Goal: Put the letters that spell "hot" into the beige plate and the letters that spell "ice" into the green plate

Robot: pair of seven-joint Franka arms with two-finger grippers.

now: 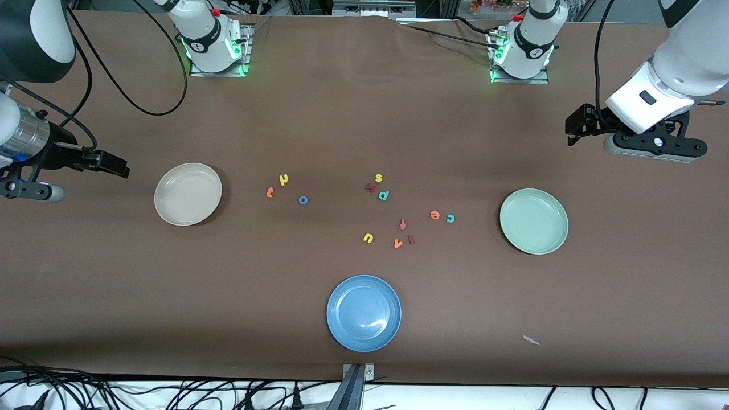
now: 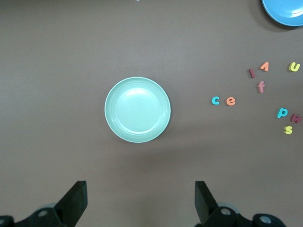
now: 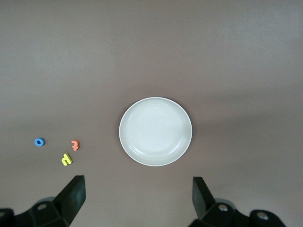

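The beige plate (image 1: 188,193) (image 3: 155,131) lies bare toward the right arm's end. Beside it sit the yellow h (image 1: 284,180) (image 3: 66,159), orange t (image 1: 270,192) (image 3: 75,145) and blue o (image 1: 303,200) (image 3: 39,142). The green plate (image 1: 534,221) (image 2: 137,109) lies bare toward the left arm's end. Close to it are the teal c (image 1: 450,218) (image 2: 215,100) and orange e (image 1: 434,214) (image 2: 230,100); the dark red i (image 1: 411,240) (image 2: 252,73) lies nearer the front camera. My right gripper (image 1: 114,165) (image 3: 138,196) hangs open high over bare table by the beige plate. My left gripper (image 1: 575,128) (image 2: 140,198) hangs open high by the green plate.
A blue plate (image 1: 364,312) sits near the table's front edge. Other letters lie mid-table: yellow s (image 1: 379,177), teal p (image 1: 384,195), red f (image 1: 402,224), yellow u (image 1: 368,238) and orange v (image 1: 398,244). A scrap of paper (image 1: 532,340) lies near the front edge.
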